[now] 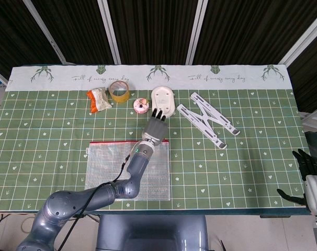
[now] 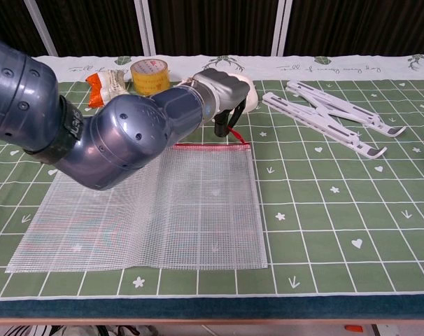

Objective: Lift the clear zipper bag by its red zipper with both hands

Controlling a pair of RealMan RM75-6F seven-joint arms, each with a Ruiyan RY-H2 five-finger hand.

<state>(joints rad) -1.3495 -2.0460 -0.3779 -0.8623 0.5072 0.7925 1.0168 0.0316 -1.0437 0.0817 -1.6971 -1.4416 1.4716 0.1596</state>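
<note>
The clear mesh zipper bag (image 1: 103, 168) (image 2: 198, 210) lies flat on the green cloth near the front edge. Its red zipper (image 1: 111, 141) (image 2: 205, 144) runs along the far side. My left hand (image 1: 155, 129) (image 2: 222, 91) hovers over the zipper's right end, and its dark fingertips (image 2: 222, 127) pinch the red zipper pull (image 2: 233, 133), which slants up from the bag's corner. My left forearm covers part of the bag in the head view. My right hand (image 1: 306, 166) hangs off the table's front right corner with fingers apart and nothing in it; the chest view does not show it.
Along the far side lie an orange snack packet (image 1: 98, 99), a yellow tape roll (image 1: 119, 91), a small pink item (image 1: 142, 106), a white oval dish (image 1: 163, 100) and a white folding stand (image 1: 206, 119). The stand sits right of the left hand.
</note>
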